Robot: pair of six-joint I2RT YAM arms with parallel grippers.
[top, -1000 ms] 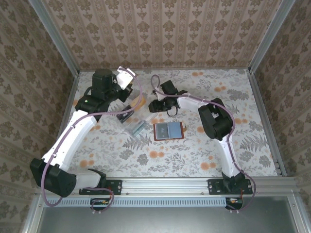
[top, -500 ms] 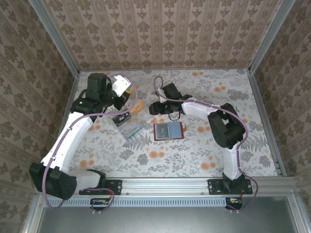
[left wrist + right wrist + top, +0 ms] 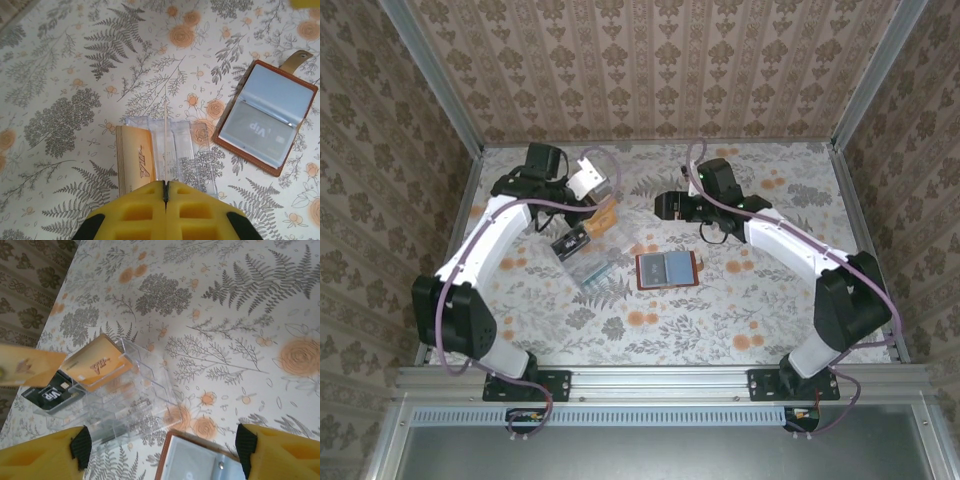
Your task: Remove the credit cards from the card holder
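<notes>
Above: found the left gripper [image 3: 598, 212] pinching a tan card [image 3: 605, 216] over the clear tray [image 3: 592, 262], the card holder [image 3: 667, 269] lying open near it. Left wrist: saw it pressed shut on that card's edge, an orange card [image 3: 134, 157] in the tray. Right wrist: saw the right gripper [image 3: 161, 442] spread wide, a black card [image 3: 52, 396] in the tray.

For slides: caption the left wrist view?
Shut left pincer holds a thin card edge-on over the clear tray; card holder lies open.
</notes>
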